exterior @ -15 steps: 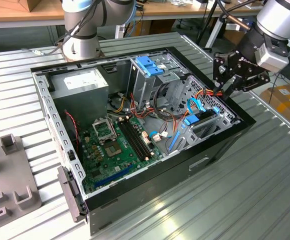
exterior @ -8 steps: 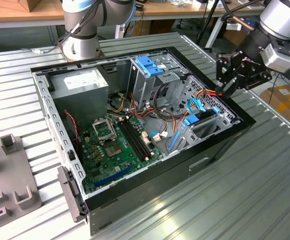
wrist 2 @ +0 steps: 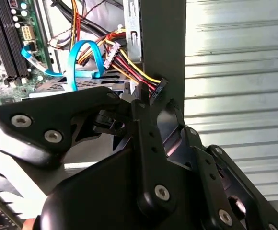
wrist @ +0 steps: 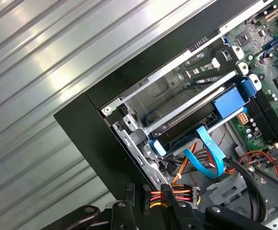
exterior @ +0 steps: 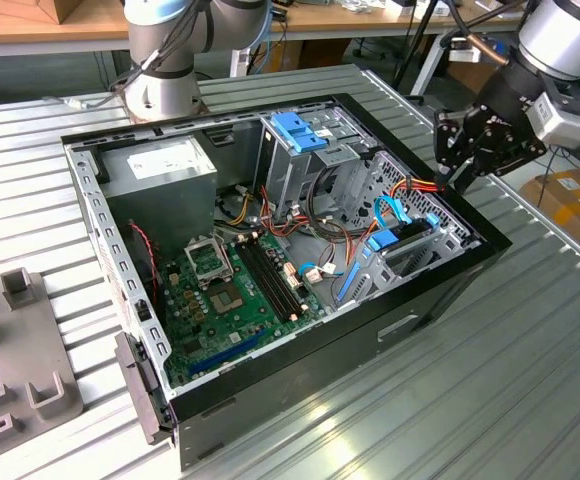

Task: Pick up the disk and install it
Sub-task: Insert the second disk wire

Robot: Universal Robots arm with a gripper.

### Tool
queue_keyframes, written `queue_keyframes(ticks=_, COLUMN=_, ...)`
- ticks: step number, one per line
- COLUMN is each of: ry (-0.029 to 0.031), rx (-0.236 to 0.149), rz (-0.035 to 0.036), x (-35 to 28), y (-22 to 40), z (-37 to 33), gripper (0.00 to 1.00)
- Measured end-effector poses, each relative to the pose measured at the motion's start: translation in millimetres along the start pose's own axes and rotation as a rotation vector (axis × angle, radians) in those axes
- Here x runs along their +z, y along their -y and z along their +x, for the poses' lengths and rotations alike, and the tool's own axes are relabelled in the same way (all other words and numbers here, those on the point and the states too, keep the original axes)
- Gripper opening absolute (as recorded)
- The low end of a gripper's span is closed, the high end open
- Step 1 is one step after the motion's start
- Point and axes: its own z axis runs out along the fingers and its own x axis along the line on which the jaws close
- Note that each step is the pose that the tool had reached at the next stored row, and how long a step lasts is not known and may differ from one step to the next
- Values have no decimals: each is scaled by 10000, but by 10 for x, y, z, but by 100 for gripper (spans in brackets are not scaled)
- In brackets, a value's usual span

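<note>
The disk [exterior: 407,238] lies flat in the metal drive cage at the front corner of the open computer case [exterior: 440,300], on the exterior view's right. In the first wrist view the disk [wrist: 191,129] shows as a dark slab with a bright blue caddy handle [wrist: 227,101]. A thin blue cable [wrist: 211,155] loops from its end. My gripper [exterior: 448,178] hovers over the case rim just beyond the cage. It is part open near a black power connector [wrist: 177,195] with red, yellow and orange wires, seen in both wrist views [wrist 2: 158,88].
The motherboard [exterior: 230,290] fills the case floor, with the power supply [exterior: 165,170] at the back. A fixed blue bracket [exterior: 300,130] tops the upper cage. Loose wires [exterior: 270,215] cross the middle. Ribbed metal table [exterior: 490,400] surrounds the case; grey fixtures [exterior: 20,370] stand at the exterior view's left.
</note>
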Motion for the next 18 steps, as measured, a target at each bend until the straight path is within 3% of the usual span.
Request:
queue_keyframes(ticks=1, ry=-104, rx=-13, rz=73, x=0, y=-3, z=-2, gripper=35)
queue_keyframes(ticks=2, ry=-262, rx=-32, rz=179, x=-1, y=-9, z=-8, gripper=35)
queue_keyframes(ticks=3, ry=-328, rx=-40, rz=228, x=1, y=-13, z=-11, gripper=35)
queue_keyframes(ticks=8, ry=-335, rx=-41, rz=236, x=1, y=-13, z=-13, gripper=35)
queue_keyframes(ticks=9, ry=-359, rx=-42, rz=259, x=4, y=-17, z=-19, gripper=35)
queue_keyframes(ticks=11, ry=-494, rx=-59, rz=355, x=10, y=-25, z=-28, gripper=35)
queue_keyframes(ticks=12, ry=-604, rx=-71, rz=432, x=14, y=-34, z=-41, gripper=35)
queue_keyframes(ticks=14, ry=-731, rx=-86, rz=519, x=17, y=-81, z=-107, gripper=35)
queue_keyframes(ticks=15, ry=-846, rx=-100, rz=600, x=23, y=-89, z=-118, gripper=35)
queue_keyframes(ticks=16, ry=-998, rx=-109, rz=705, x=32, y=-95, z=-125, gripper=35)
queue_keyframes(ticks=18, ry=-1023, rx=-32, rz=710, x=35, y=-100, z=-132, gripper=35)
